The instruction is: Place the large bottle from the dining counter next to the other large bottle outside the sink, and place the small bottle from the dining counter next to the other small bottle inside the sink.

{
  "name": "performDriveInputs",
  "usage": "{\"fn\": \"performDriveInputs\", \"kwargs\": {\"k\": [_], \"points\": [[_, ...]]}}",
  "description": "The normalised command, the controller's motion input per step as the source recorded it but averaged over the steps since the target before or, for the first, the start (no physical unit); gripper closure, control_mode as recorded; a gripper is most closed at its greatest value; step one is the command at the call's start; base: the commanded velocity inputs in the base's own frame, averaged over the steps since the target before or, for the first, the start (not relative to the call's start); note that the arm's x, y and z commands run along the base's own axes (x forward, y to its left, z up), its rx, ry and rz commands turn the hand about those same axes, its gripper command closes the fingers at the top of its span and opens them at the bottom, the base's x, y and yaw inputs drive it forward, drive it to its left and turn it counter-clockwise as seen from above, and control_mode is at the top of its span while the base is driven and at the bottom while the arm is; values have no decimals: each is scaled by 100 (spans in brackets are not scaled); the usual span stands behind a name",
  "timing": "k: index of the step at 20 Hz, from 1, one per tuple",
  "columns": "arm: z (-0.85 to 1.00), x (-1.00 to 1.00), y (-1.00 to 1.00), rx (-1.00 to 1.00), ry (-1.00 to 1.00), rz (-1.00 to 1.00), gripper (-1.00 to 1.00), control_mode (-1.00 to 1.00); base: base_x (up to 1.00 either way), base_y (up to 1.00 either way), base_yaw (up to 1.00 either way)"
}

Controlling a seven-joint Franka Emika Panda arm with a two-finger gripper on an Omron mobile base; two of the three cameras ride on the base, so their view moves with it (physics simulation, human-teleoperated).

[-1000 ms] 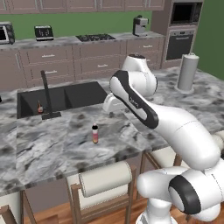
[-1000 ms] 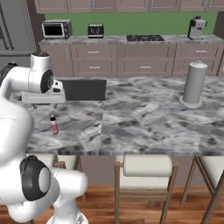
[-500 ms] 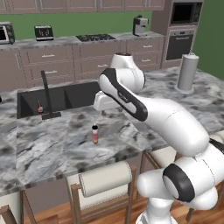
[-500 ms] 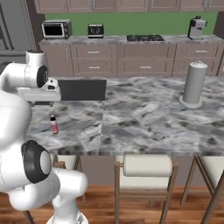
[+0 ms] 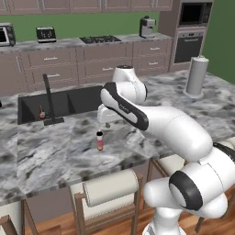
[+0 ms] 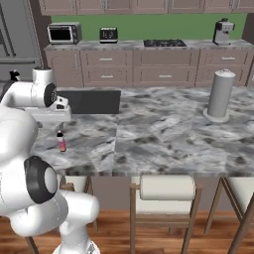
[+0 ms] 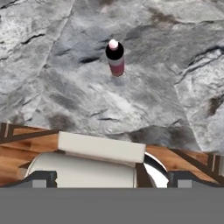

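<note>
Here the small bottle (image 7: 115,57) is standing upright on the marble tabletop (image 7: 175,87), upper centre of the hand view, the wide-open, empty claw (image 5: 106,120) hovering above; an off-centre descent is risking toppling so narrow a bottle.

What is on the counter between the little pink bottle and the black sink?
Nothing: only bare marble counter lies between the small bottle and the sink, seen in the left base view.
</note>
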Motion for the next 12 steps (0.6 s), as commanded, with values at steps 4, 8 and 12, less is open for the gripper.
{"fn": "performDriveInputs", "kwargs": {"k": [4, 8, 12], "points": [[-15, 5, 3, -1, -5, -4, -100, -100, 0, 0, 0], [-3, 19, 12, 0, -4, -3, -100, -100, 0, 0, 0], [0, 46, 17, 0, 0, -4, -100, -100, 0, 0, 0]]}}
